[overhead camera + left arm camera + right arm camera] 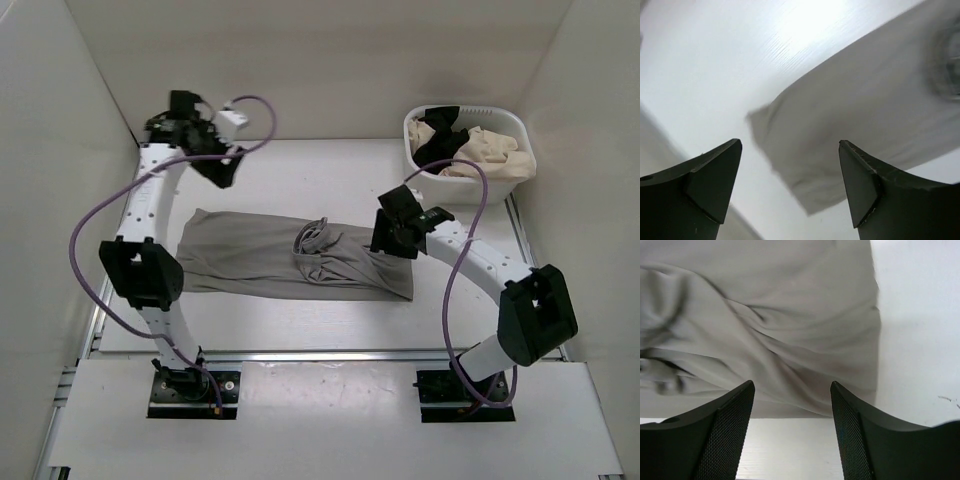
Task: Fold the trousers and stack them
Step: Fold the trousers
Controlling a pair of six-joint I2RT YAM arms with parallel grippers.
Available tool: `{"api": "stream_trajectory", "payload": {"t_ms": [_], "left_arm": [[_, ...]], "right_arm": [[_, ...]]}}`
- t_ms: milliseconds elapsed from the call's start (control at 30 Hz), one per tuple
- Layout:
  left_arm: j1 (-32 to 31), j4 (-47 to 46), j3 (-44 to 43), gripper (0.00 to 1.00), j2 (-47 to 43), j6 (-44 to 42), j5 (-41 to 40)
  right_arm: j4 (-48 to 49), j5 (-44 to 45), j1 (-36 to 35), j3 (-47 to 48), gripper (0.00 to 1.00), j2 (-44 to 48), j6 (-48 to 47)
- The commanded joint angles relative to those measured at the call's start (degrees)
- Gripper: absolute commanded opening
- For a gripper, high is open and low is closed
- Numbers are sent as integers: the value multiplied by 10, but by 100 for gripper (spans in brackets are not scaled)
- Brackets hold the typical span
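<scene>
**Readable text: none**

No lettering, label, brand, number or sign was legible in any of the three views.
</scene>
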State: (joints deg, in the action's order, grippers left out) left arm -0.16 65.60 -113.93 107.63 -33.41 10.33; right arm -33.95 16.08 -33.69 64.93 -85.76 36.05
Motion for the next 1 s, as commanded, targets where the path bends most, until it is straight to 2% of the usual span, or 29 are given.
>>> {"api": "stream_trajectory", "payload": {"t_ms": [0,100,200,367,467,600,667,767,900,967], "left_arm": [[-145,65,-19,90,-6,-54,112],[-217,65,7,90,20,-42,169],[-257,14,21,84,59,2,182],[-294,-6,9,79,126,48,168],[-303,-23,43,77,136,68,127],[-309,-46,64,77,137,88,127],[-309,-46,76,76,137,88,161],[-314,-51,102,62,130,82,198],[-314,-51,114,17,136,77,205],[-314,-21,100,14,136,62,210]], "right_arm": [[25,-64,27,-32,68,23,-11],[36,-80,61,-76,68,23,-2],[56,-96,100,-124,68,46,19],[64,-110,156,-161,68,71,31],[58,-115,172,-175,68,82,31],[78,-133,187,-199,68,82,31],[78,-134,187,-199,68,75,31],[85,-134,192,-199,68,63,36],[90,-134,203,-205,68,58,36],[90,-139,210,-205,68,52,41]]}}
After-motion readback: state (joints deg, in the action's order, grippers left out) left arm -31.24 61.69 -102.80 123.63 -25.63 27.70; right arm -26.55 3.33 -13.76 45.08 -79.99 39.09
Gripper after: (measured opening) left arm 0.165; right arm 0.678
